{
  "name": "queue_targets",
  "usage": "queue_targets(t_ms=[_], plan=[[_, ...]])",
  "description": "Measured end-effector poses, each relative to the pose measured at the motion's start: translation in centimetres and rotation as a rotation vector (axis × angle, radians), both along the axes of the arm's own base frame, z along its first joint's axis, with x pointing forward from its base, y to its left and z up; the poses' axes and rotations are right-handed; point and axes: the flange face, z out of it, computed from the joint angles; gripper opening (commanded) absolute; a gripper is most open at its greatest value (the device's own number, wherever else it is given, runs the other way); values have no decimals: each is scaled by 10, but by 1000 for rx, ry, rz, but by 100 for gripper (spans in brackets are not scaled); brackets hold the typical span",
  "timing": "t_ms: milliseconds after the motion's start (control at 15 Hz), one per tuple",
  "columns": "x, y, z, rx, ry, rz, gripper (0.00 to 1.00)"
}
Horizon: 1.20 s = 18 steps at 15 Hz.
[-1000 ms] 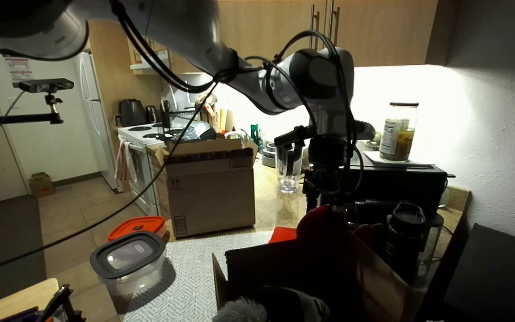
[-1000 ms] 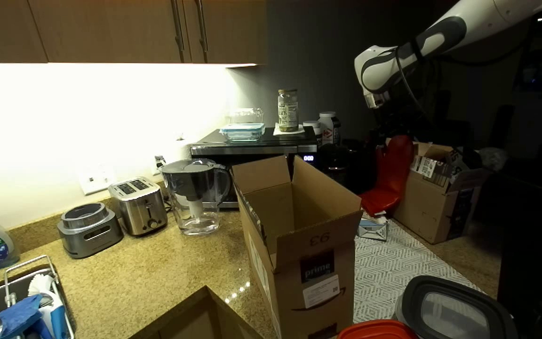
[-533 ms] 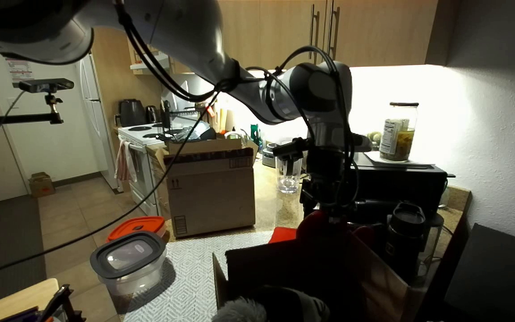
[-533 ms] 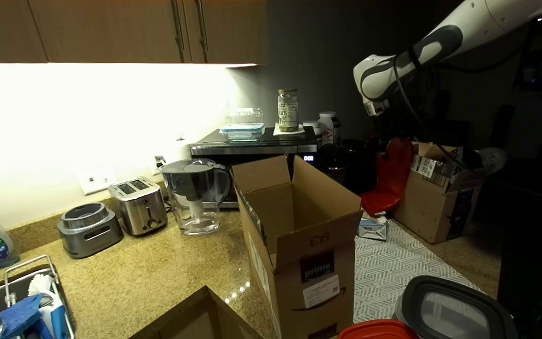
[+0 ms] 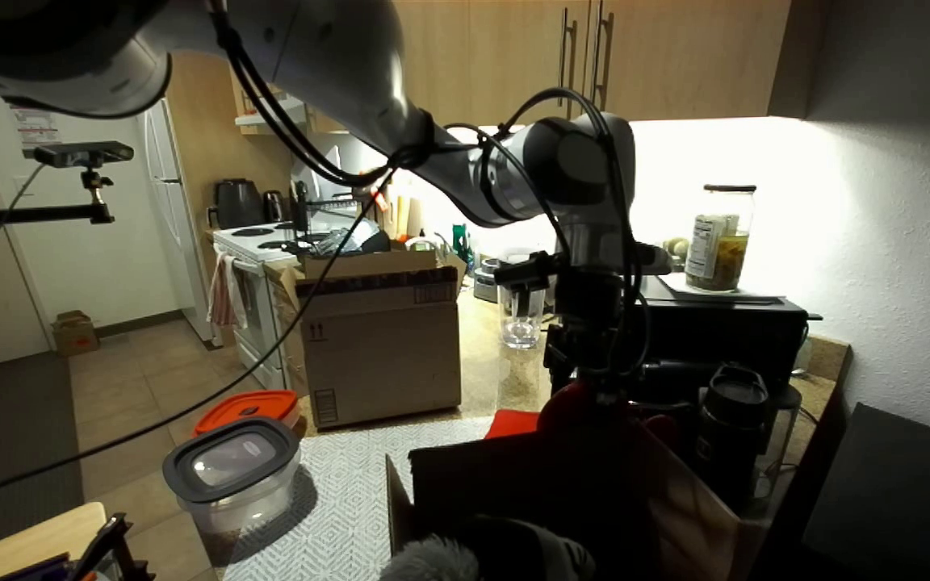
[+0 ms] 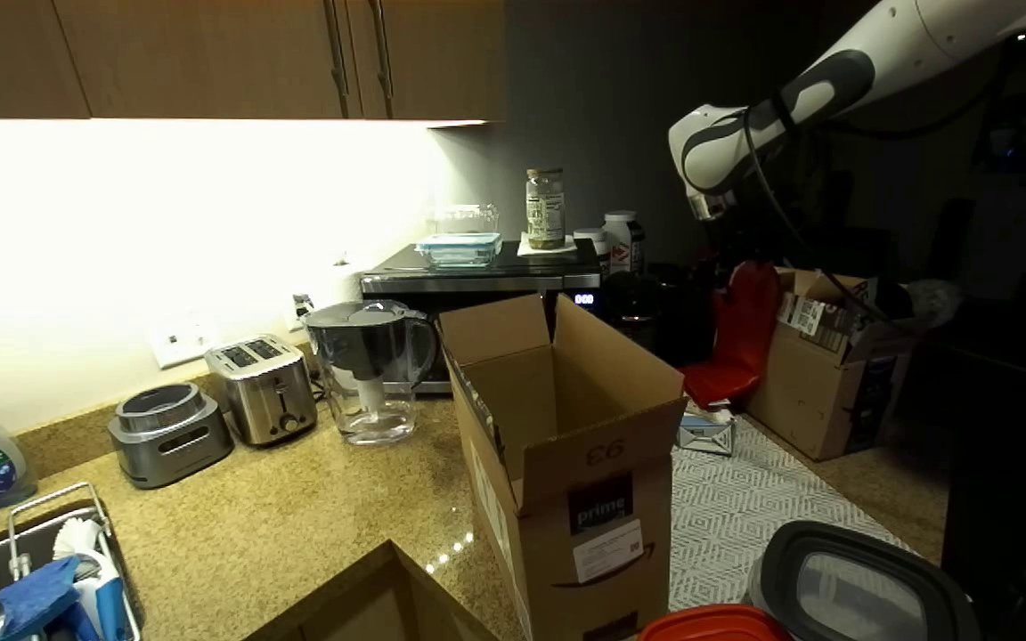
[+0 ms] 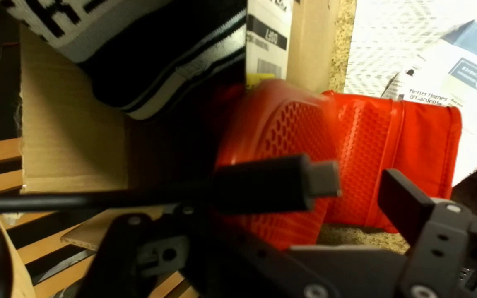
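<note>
My gripper (image 7: pixel 304 203) is open, with its fingers spread wide. One finger pad (image 7: pixel 406 203) shows clearly in the wrist view; the opposite one is mostly hidden behind a black cable plug (image 7: pixel 263 184) hanging before the camera. A red textured mitt-like piece (image 7: pixel 358 157) lies below and between the fingers. Its upper part stands against a cardboard box (image 6: pixel 798 392); its lower part rests on the counter. It shows in both exterior views (image 5: pixel 570 407) (image 6: pixel 740 320). Contact with the fingers cannot be told. A black, grey and white knit hat (image 7: pixel 160 62) lies in that box.
Printed packaging (image 7: pixel 466 95) lies beside the red piece. A tall open box (image 6: pixel 593 543) stands on the counter, with lidded containers (image 5: pixel 231 460) near it. A black appliance (image 5: pixel 731 420) and a microwave (image 6: pixel 477 283) stand by the wall. A cable hangs from the arm.
The arm and gripper have moved down toward the red piece, mostly between one second and half a second ago. Since then they have barely moved. The red piece's top has shifted slightly.
</note>
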Motion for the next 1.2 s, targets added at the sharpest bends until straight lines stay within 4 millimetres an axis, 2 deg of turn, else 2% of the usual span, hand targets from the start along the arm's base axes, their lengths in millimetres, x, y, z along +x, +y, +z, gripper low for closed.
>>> queue_targets(t_ms=[67, 200, 867, 1000, 1200], plan=[[0, 0, 1, -1, -3, 1, 73], [1, 1, 2, -1, -8, 3, 68], [3, 4, 8, -1, -23, 11, 2], [3, 5, 9, 0, -24, 13, 0], [4, 7, 11, 6, -25, 27, 3]])
